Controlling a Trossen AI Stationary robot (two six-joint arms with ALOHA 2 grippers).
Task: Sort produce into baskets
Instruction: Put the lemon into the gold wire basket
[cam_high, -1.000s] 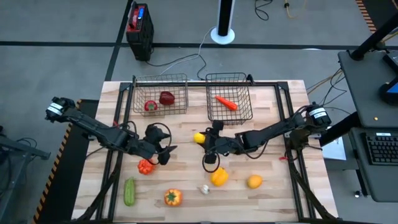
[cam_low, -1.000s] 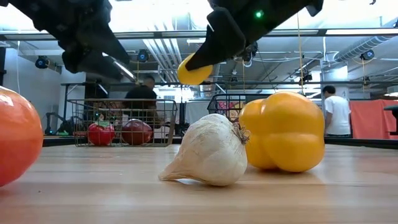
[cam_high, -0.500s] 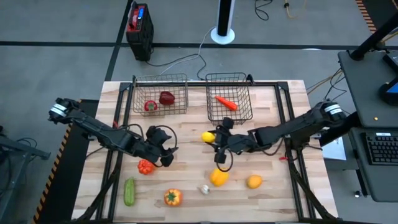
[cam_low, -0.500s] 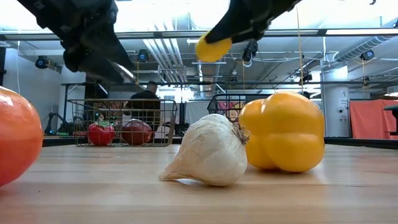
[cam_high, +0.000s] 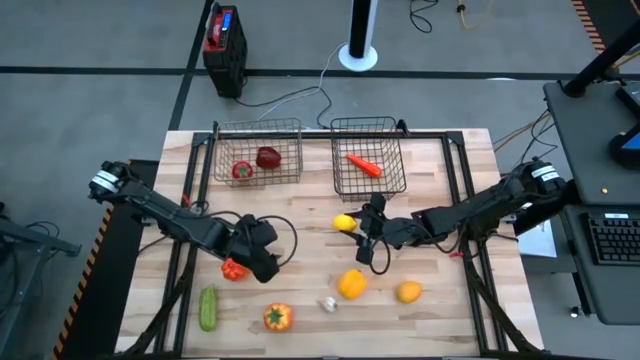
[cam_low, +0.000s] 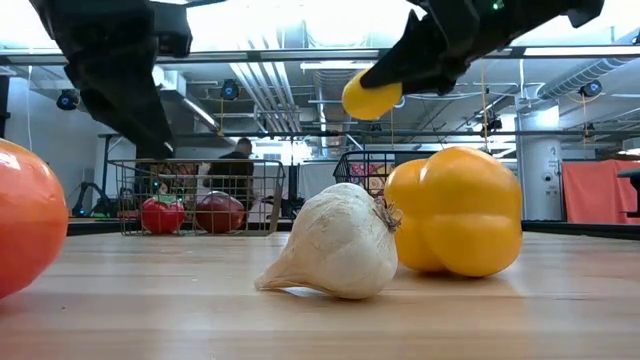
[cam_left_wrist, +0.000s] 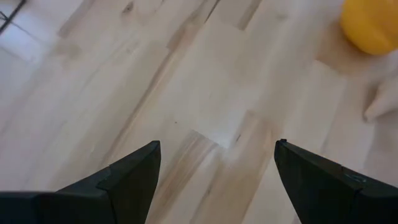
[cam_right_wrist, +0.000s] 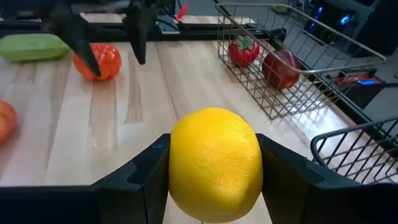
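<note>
Above the table (cam_high: 440, 170), right gripper (cam_high: 356, 224) clamps lemon (cam_high: 343, 222) (airborne).

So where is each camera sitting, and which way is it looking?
High view: above the table, looking straight down; both arms show.
Low view: at tabletop height, looking across past the garlic; arm parts hang in from above.
Left wrist view: on the left arm, facing bare wood; its open fingers show.
Right wrist view: on the right arm; its fingers hold the lemon.
Shared: the lemon appears in the high, low and right wrist views.
</note>
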